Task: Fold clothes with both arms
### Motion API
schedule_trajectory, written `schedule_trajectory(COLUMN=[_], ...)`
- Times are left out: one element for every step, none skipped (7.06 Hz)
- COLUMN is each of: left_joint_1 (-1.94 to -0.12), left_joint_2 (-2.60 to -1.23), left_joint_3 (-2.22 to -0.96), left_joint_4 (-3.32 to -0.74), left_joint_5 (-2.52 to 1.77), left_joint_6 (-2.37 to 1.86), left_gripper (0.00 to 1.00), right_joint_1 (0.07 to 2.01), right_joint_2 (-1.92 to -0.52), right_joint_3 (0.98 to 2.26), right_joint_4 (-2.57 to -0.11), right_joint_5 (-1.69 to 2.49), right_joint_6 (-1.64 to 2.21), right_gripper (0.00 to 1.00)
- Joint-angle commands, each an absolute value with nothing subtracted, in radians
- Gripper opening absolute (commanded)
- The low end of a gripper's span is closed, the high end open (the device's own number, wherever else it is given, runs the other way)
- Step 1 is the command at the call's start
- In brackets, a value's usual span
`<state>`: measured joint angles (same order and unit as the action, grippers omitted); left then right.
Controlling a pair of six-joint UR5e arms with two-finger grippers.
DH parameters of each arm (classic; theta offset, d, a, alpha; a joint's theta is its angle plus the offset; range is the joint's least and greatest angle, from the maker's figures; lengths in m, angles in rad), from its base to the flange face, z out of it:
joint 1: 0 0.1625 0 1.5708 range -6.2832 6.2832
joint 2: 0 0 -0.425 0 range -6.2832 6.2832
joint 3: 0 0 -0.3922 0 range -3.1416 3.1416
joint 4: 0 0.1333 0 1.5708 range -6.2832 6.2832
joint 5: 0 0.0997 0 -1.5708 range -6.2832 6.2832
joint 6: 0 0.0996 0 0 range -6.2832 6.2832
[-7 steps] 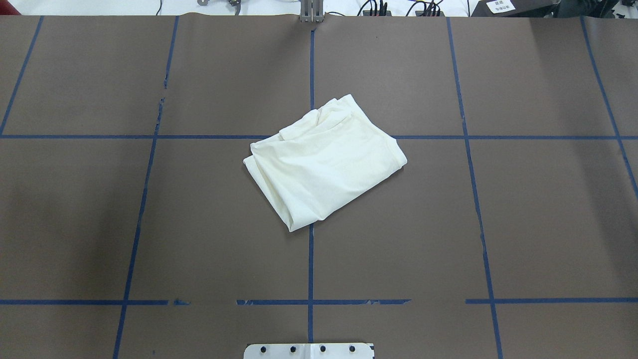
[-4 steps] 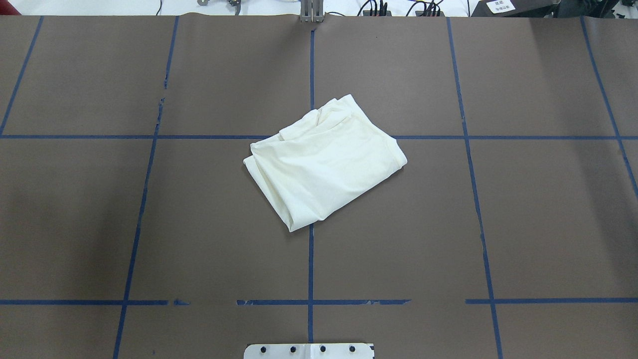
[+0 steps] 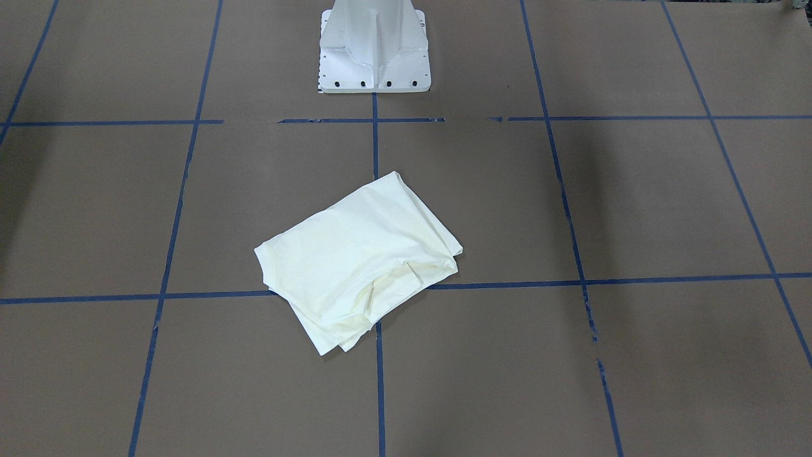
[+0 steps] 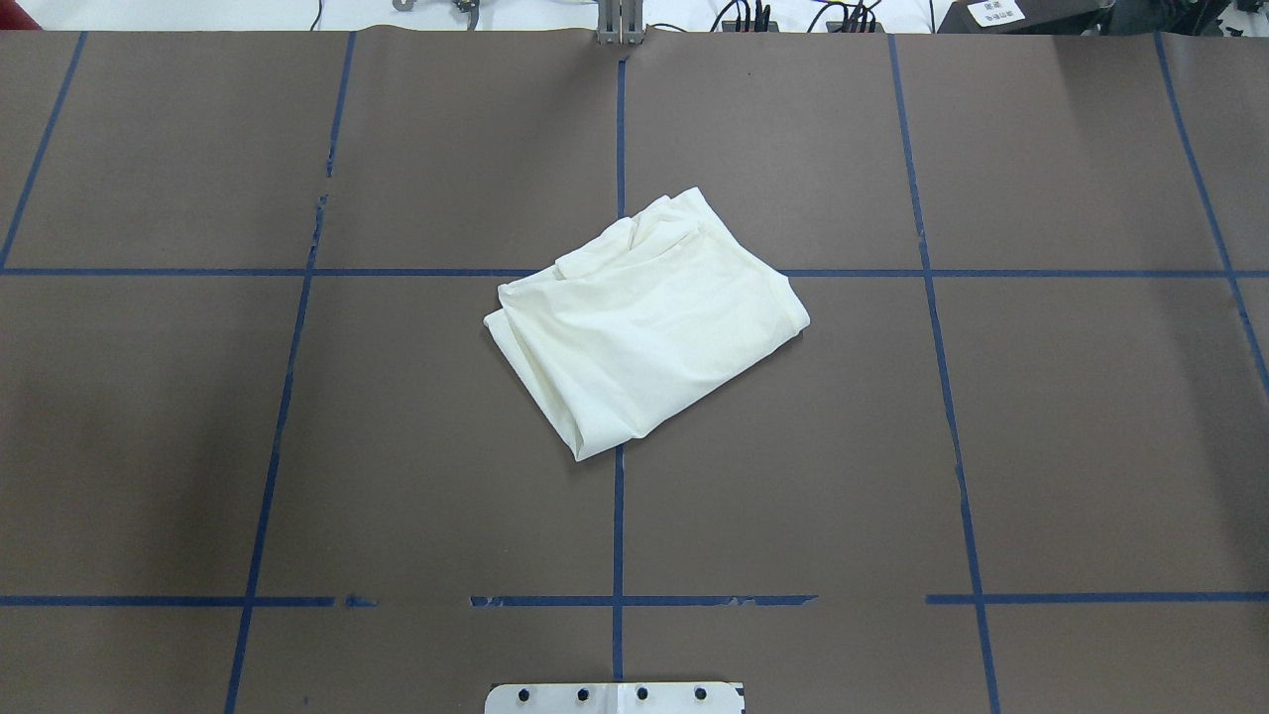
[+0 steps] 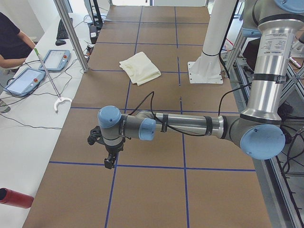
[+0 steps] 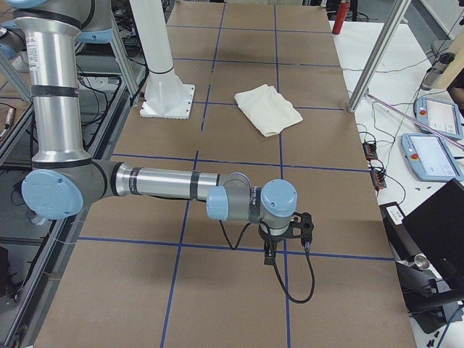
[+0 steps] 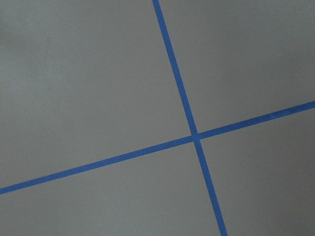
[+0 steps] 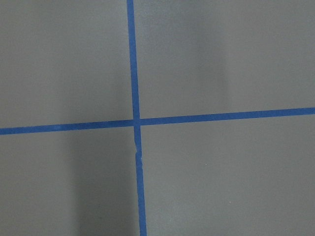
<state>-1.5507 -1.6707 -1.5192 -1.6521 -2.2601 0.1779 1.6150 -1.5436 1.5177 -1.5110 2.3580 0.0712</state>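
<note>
Nothing has shifted overhead: the folded T-shirt [image 4: 644, 322] lies at the middle of the worktop [image 4: 1091, 446], across a blue tape line [image 4: 618, 516]. From the left end, the left pincer [image 5: 109, 160] hangs high above the worktop, well apart from the shirt. From the right end, the right pincer [image 6: 269, 256] does likewise, and I cannot tell how wide either stands.

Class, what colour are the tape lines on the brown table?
The tape lines are blue; clearest in the overhead exterior view.
</note>
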Motion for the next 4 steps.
schedule_trajectory(left_joint_1=[-1.551, -1.551, -1.551, -1.551], left_joint_2=[-1.671, -1.669, -1.669, -1.669], left_joint_3=[-1.519, -1.514, -1.514, -1.513], left_joint_4=[-1.652, -1.652, -1.652, -1.652], left_joint_5=[-2.261, -2.263, -2.263, -2.263], left_joint_6=[0.155, 0.125, 0.068, 0.060], left_gripper=[1.00, 1.00, 1.00, 1.00], right_joint_1=[1.609, 1.609, 1.609, 1.608], right_joint_2=[-1.545, -1.545, -1.542, -1.540], right_joint_3=[1.517, 1.517, 1.517, 1.517], right_joint_4=[-1.506, -1.506, -1.506, -1.506], right_joint_5=[2.358, 2.358, 2.358, 2.358], right_joint_6=[0.077, 0.077, 0.077, 0.077], right_gripper=[1.00, 1.00, 1.00, 1.00])
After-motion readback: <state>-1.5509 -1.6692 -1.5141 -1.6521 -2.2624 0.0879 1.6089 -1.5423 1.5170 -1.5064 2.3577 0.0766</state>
